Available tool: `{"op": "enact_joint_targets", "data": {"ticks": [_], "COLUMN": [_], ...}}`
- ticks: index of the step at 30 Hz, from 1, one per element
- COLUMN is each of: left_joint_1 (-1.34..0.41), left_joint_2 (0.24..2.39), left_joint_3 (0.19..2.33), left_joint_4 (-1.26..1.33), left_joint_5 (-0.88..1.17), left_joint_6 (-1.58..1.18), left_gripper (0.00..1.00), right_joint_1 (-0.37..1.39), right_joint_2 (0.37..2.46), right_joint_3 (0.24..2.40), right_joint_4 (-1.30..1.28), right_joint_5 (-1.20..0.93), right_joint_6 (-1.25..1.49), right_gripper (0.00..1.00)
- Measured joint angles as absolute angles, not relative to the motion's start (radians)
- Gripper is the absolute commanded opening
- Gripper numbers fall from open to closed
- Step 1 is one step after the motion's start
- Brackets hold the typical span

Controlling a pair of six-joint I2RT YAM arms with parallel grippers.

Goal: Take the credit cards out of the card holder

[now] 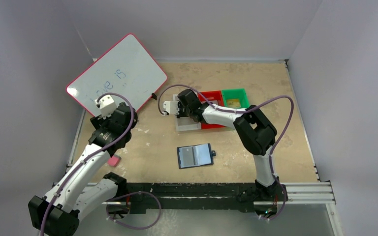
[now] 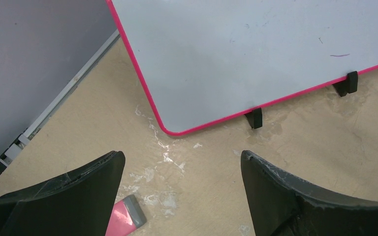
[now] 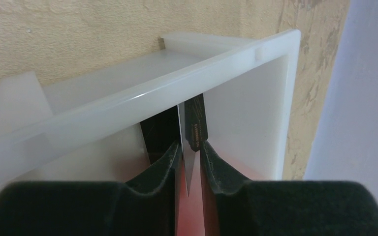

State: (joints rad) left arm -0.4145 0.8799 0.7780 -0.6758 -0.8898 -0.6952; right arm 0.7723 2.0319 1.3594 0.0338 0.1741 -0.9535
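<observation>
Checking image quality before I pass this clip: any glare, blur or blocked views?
Top view: sharp, evenly lit, soft shadows; card holder clear. Left wrist view: sharp; glare on wet-looking smears on the table; left gripper fingers frame the bottom. Right wrist view: right gripper fills the foreground, blurred; white bin rim shows a highlight.

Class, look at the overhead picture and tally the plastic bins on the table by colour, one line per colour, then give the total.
White bin: 1
Red bin: 1
Green bin: 1
Total: 3 bins
</observation>
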Motion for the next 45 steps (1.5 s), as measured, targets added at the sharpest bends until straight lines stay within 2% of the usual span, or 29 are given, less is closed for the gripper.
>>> {"op": "enact_joint_targets", "data": {"ticks": [4,25,28,31,36,38,42,45], "left_joint_1": [-0.414,-0.414,-0.414,-0.414,-0.414,-0.414,-0.414,-0.414], "left_joint_2": [0.883,0.91,0.912,0.913,0.917,0.918,0.922,0.928], "left_joint_3": [0.778,0.782,0.782,0.782,0.782,0.782,0.782,0.782], "left_joint_4": [-0.676,-0.676,-0.676,-0.676,-0.676,-0.676,-0.676,-0.676], "left_joint_5": [-0.89,-0.883,-0.881,-0.878,-0.876,-0.875,-0.874,-0.873], "left_joint_6": [-0.695,-0.695,-0.695,-0.695,-0.695,-0.695,-0.695,-0.695], "left_gripper": [0.88,0.88,0.88,0.88,0.88,0.88,0.88,0.88], "right_joint_1": [0.772,0.772,0.772,0.772,0.772,0.772,0.772,0.773], "right_joint_2": [2.032,2.008,1.994,1.971,1.924,1.926,1.957,1.961], "right_joint_3": [1.362,1.363,1.363,1.363,1.383,1.423,1.523,1.512], "right_joint_4": [0.007,0.006,0.008,0.014,0.006,-0.027,-0.125,-0.139], "right_joint_5": [0.144,0.113,0.113,0.113,0.113,0.11,0.084,0.059], "right_joint_6": [-0.947,-0.825,-0.772,-0.666,-0.366,-0.231,0.019,0.145], "right_gripper": [0.32,0.36,0.33,0.24,0.14,0.0,0.0,0.0]}}
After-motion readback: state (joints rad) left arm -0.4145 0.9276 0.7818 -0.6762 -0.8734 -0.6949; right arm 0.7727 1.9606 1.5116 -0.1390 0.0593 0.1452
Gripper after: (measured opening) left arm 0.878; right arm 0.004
